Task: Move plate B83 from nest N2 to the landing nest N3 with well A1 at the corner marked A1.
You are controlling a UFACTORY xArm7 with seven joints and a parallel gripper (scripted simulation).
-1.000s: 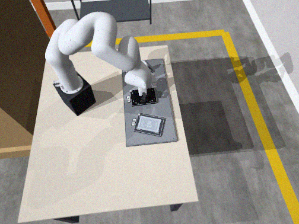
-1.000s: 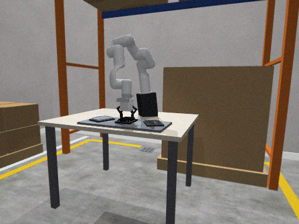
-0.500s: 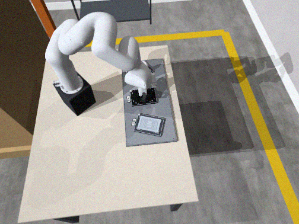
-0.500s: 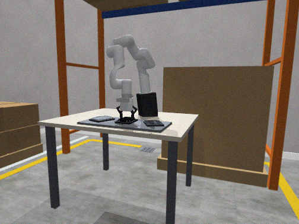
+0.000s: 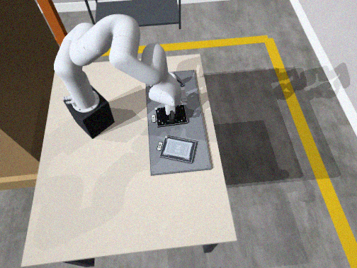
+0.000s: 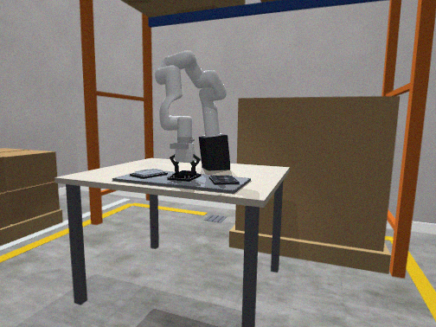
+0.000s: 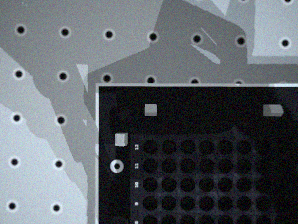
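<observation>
A dark multi-well plate (image 5: 166,120) (image 6: 184,176) (image 7: 200,180) lies flat on the black middle nest (image 7: 107,190) of the grey deck (image 5: 177,166) (image 6: 130,181). In the wrist view its corner sits just inside the grey locator blocks (image 7: 151,109). My gripper (image 5: 171,114) (image 6: 184,169) is low over this plate, open, with its fingers spread to either side of it. A pale plate (image 5: 178,149) (image 6: 148,173) lies on the front nest. A third dark nest (image 6: 224,179) is at the far end of the deck, hidden under the arm in the overhead view. I cannot read the labels.
Small white signs (image 5: 154,118) (image 5: 160,145) stand beside the nests. The arm's black base (image 5: 93,118) (image 6: 214,152) sits on the table left of the deck. A large cardboard box (image 6: 316,173) stands behind the table, and orange rack posts (image 6: 88,108) flank it.
</observation>
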